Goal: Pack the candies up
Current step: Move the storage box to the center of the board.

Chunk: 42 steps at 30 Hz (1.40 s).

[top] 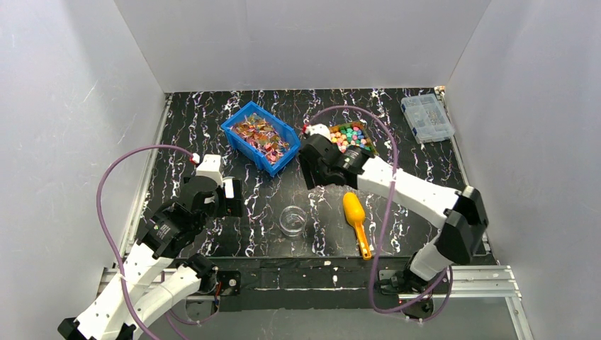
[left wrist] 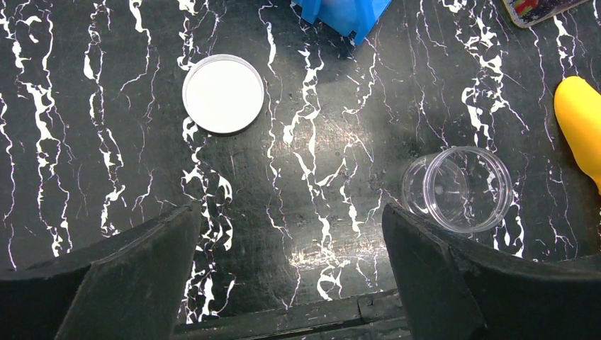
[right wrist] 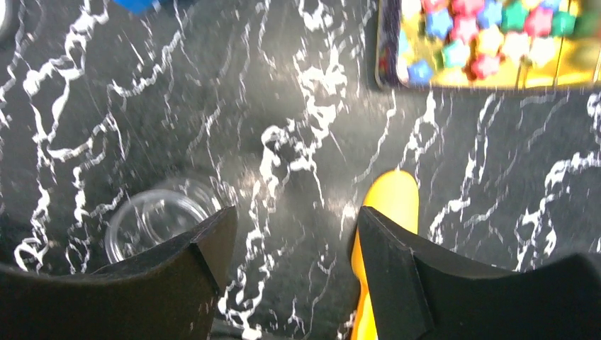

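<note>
The black surface [top: 266,202], veined with white like marble, carries everything and is closed in by plain white walls.

The left claw [left wrist: 290,227] hovers over its near-left part. The fingers are spread wide, with only bare surface between them. The right claw [right wrist: 294,227] hangs over the middle, its fingers likewise parted and gripping nothing.

A blue bin [top: 243,150] sits at the far centre, set at an angle and filled with shiny foil-wrapped sweets [top: 261,136]. Just to its right lies a shallow tray [right wrist: 383,49] that holds the candies [right wrist: 489,35]. They are small chunky pieces in pink, yellow, green, blue and orange, all inside the tray. The right arm crosses the tray's near-left corner in the top view. Colourful print runs along the tray's edge, too small to read.

A clear compartment box [top: 427,118] rests in the far right corner, well apart from the rest. A yellow scoop [top: 356,221] lies flat on the near part of the surface, its handle pointing towards the arms. Near it on the left, a clear jar [left wrist: 457,190] stands upright with an open mouth. Its white lid [left wrist: 222,94] lies flat, well apart to the left and close to the bin's corner.
</note>
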Each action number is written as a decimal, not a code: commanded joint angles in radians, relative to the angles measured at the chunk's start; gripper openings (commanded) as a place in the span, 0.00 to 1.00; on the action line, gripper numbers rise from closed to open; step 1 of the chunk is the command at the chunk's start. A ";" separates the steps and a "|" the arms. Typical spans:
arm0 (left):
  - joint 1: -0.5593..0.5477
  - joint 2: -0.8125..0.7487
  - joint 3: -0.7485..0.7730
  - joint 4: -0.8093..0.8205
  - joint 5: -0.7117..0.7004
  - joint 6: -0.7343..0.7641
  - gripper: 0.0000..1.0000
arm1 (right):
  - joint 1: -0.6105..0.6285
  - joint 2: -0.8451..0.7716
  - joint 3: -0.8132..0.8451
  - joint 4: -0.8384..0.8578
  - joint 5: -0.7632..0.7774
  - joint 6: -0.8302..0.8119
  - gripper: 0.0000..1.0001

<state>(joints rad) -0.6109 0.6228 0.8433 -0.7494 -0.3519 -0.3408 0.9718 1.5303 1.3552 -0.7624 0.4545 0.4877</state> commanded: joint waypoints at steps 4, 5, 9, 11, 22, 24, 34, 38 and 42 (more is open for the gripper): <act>-0.001 0.008 0.002 -0.015 -0.015 -0.001 0.99 | -0.073 0.183 0.222 0.132 -0.095 -0.211 0.75; -0.001 0.010 0.002 -0.015 -0.017 0.000 0.99 | -0.083 0.211 0.252 0.137 -0.102 -0.225 0.76; -0.001 0.014 0.000 -0.016 -0.023 0.000 0.99 | -0.124 0.317 0.375 0.155 -0.152 -0.269 0.75; -0.001 0.014 0.000 -0.016 -0.024 0.002 0.99 | -0.145 0.362 0.423 0.177 -0.199 -0.306 0.75; -0.001 0.017 -0.001 -0.016 -0.018 0.003 0.99 | -0.212 0.542 0.571 0.351 -0.341 -0.450 0.74; -0.001 0.015 -0.003 -0.017 -0.018 0.003 0.99 | -0.222 0.570 0.595 0.366 -0.358 -0.461 0.74; -0.001 0.023 -0.004 -0.019 -0.021 0.002 0.99 | -0.260 0.693 0.698 0.436 -0.405 -0.486 0.74; -0.001 0.025 -0.004 -0.021 -0.025 0.002 0.99 | -0.269 0.743 0.753 0.455 -0.420 -0.486 0.73; -0.001 0.029 -0.004 -0.022 -0.025 0.002 0.99 | -0.274 0.796 0.816 0.448 -0.420 -0.485 0.71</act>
<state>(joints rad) -0.6109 0.6472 0.8433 -0.7494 -0.3557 -0.3405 0.7063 2.2860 2.0865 -0.3614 0.0502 0.0189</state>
